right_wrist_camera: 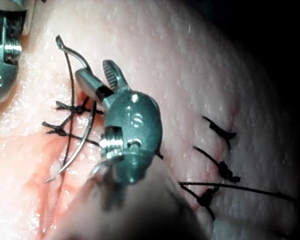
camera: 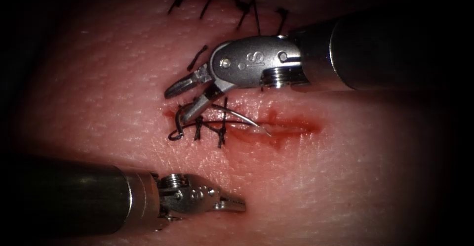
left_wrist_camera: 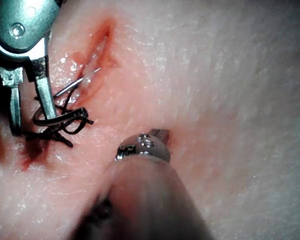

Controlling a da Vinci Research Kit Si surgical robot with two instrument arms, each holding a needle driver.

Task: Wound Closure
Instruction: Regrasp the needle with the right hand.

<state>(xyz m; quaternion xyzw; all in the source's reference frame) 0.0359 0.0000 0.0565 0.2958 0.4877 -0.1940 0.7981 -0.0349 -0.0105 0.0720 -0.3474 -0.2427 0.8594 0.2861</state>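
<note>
Your right tool, frame centre, jaws parted, grips nothing. Needle lies loose over cut, just beside lower jaw (tip on open right stretch). Left tool, lower left, closed, empty. Regrasp needle mid-curve, I'd judge; spare stitches.

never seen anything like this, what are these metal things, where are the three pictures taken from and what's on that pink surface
This is a surgical practice robot with two thin arms, each ending in a small two-jawed tool. The pink surface is the tissue, pork belly, not a patient. One picture looks down from an endoscope; the other two come from cameras near each arm's wrist.

The right tool has its jaws open over the left end of the cut and holds nothing. The curved needle lies there across the cut, its tip at the open part; whether it is in the tissue is unclear. Dark thread forms stitches there. The left tool hovers below the cut, jaws shut, holding nothing.
</note>
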